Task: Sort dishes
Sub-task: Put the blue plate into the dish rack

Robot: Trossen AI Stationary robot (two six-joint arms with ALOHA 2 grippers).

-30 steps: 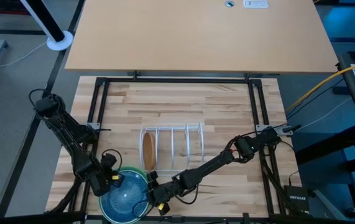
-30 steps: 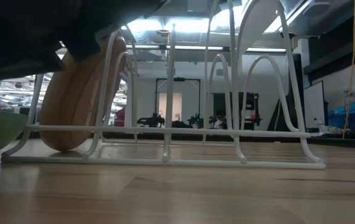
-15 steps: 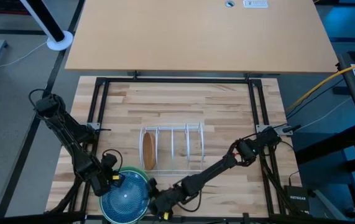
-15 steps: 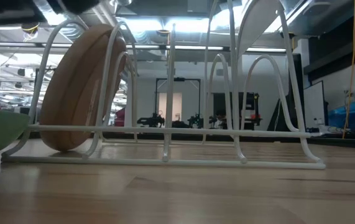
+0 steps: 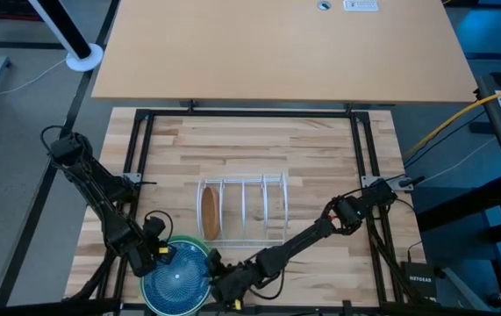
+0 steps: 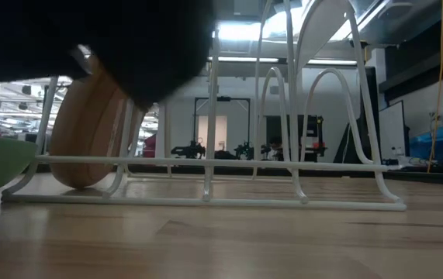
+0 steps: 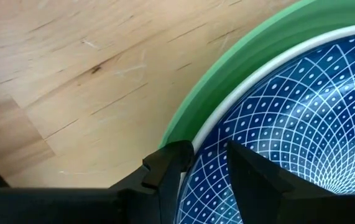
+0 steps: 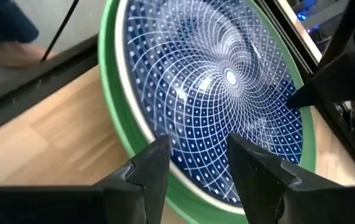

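Note:
A stack of plates lies at the table's near left: the dark blue patterned plate (image 5: 178, 281) on top, a white rim (image 7: 209, 129) under it, and the green plate (image 5: 192, 242) at the bottom. The tan plate (image 5: 208, 213) stands on edge in the leftmost slot of the white rack (image 5: 246, 211). My left gripper (image 5: 161, 252) is open at the stack's far left rim. One finger (image 7: 168, 168) is over the green rim, the other (image 7: 252, 174) over the blue plate. My right gripper (image 5: 218, 283) is open over the stack's right rim (image 8: 196, 155). My left gripper straddles the white rim and the blue plate's rim (image 7: 205, 146), slanting down from the table's left. I cannot tell whether the fingers touch the rims. The stack lies flat on the table.
The rack's other slots (image 6: 283, 163) stand to the right of the tan plate (image 6: 89, 132). A black frame (image 5: 140, 158) borders the table on three sides. The stack reaches almost to the table's near edge. Bare wood lies beyond and to the right of the rack.
My right gripper has moved only slightly and still stands at the stack's right rim. Its arm now covers the upper left of the low view. The plates and the left gripper have kept still.

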